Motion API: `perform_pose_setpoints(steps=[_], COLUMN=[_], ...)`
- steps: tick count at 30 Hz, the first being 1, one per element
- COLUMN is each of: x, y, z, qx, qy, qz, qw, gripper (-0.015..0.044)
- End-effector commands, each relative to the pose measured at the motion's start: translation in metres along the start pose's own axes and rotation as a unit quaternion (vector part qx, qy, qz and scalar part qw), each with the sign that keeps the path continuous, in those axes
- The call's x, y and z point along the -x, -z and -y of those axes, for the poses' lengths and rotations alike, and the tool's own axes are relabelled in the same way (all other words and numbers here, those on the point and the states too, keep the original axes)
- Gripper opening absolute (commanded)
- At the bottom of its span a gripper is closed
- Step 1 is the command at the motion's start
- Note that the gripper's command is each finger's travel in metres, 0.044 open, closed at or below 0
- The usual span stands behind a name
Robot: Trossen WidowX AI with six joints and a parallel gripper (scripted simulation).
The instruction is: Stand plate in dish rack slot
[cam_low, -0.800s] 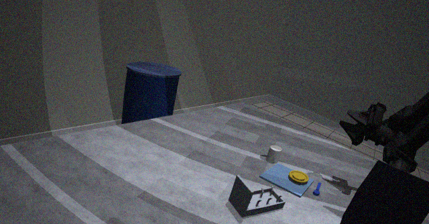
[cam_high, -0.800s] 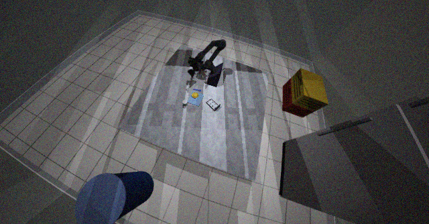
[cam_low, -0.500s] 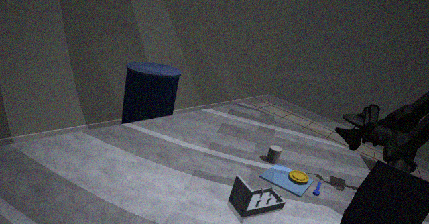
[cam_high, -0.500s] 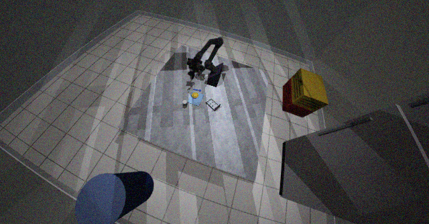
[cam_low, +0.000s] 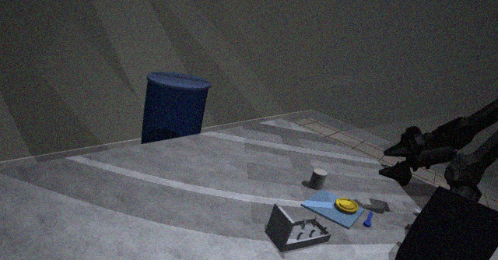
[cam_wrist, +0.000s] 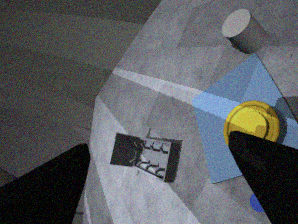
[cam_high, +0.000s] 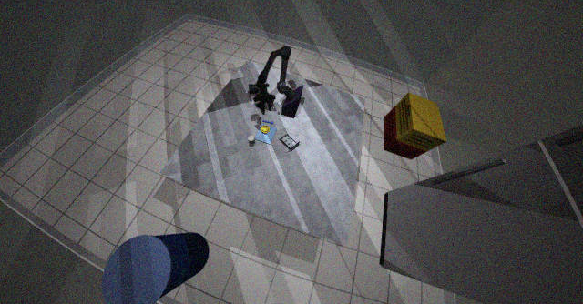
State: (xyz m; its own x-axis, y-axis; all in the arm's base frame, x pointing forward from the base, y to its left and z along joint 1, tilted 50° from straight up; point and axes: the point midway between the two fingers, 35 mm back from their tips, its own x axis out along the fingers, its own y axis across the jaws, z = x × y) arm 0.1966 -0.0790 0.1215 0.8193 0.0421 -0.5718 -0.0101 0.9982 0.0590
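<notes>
— What does the room look like?
— Dim walls, a tiled floor, and a grey streaked surface [cam_low: 163,198] with pale stripes. A blue drum [cam_low: 173,106] stands at its far edge, a yellow-and-red crate [cam_high: 414,126] off to one side.

— Any containers?
— The dish rack [cam_low: 296,233], a dark grey tray with one tall wall and short rails; nothing stands in its slots. A small grey cylinder cup [cam_low: 318,178] stands apart; its inside can't be seen.

— And the plate?
— The yellow plate [cam_low: 346,205], round and glossy, lies flat on a light blue mat [cam_low: 324,209], near the rack. A small blue tool [cam_low: 368,219] lies beside the mat.

— The end effector?
— The end effector [cam_low: 393,160] hangs above the surface, fingers spread wide, holding nothing.
</notes>
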Motion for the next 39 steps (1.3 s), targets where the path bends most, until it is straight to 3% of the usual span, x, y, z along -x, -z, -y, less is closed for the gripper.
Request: perform_pose_setpoints(steps=[1, 23, 39], x=[-0.007, -0.049, -0.082], y=[0.003, 0.028, 0.016], z=[0.007, 0.046, 0.054], qx=[-0.012, 0.015, 0.143], qy=[0.017, 0.182, 0.343], qz=[-0.047, -0.318, -0.402], qw=[0.999, 0.931, 0.837], gripper=[0.0400, 0.0400, 0.0400])
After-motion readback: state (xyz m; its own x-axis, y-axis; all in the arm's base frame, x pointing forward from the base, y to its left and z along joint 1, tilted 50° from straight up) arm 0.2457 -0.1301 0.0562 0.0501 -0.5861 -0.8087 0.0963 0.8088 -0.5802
